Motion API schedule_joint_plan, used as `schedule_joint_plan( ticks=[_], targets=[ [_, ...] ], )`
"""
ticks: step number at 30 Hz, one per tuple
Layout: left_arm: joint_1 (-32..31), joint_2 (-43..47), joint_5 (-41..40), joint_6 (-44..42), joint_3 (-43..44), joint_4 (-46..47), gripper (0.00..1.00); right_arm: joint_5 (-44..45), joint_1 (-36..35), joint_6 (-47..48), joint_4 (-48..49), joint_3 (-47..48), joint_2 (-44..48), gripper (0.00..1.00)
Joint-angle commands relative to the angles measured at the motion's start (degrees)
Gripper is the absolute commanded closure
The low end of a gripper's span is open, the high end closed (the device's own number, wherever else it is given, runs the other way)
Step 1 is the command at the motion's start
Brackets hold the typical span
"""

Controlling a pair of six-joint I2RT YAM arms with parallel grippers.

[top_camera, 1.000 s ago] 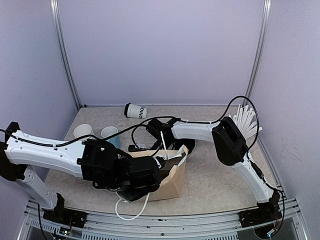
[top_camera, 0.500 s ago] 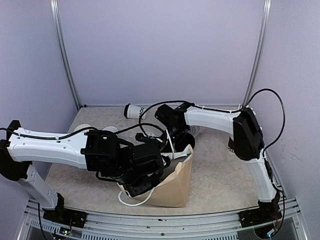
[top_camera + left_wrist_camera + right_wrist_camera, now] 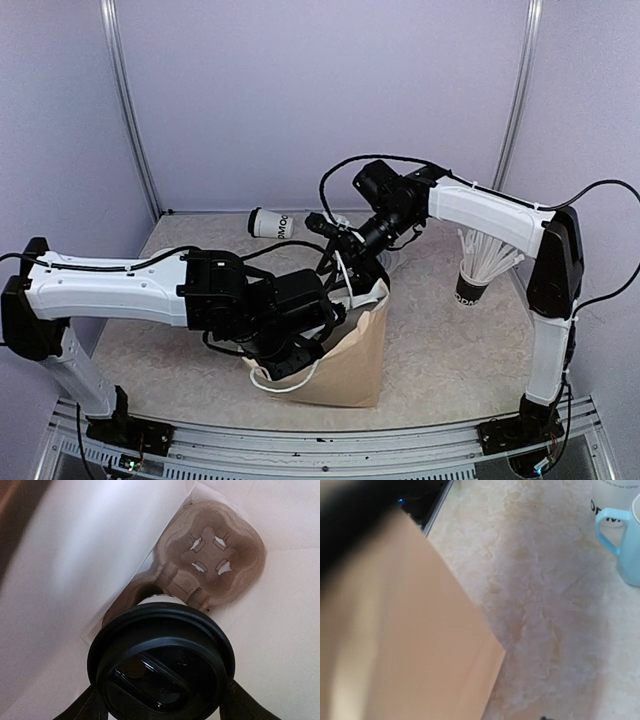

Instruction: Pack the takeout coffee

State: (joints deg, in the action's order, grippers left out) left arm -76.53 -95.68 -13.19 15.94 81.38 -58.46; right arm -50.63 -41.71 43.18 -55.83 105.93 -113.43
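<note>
Little room: left pincer (image 3: 161,707) pinches takeout coffee (image 3: 160,662) between bag walls (image 3: 285,630); right pincer (image 3: 345,262) unclear.

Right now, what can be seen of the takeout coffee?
The takeout coffee is seen from above in the left wrist view: a round black plastic lid with a raised rim, and a sliver of white cup wall beyond it. It stands upright, clamped at its sides by the left gripper, inside the brown paper bag, over a socket of the pulp cup carrier. Whether it is seated is hidden.
</note>
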Motion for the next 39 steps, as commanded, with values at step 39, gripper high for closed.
schedule_joint_plan(
  ticks=[39],
  targets=[
    [3.0,-0.1,-2.5,2.1,14.6,-6.9,0.18,10.3,5.3,-1.8,-4.7,0.4,14.8,0.46]
  ],
)
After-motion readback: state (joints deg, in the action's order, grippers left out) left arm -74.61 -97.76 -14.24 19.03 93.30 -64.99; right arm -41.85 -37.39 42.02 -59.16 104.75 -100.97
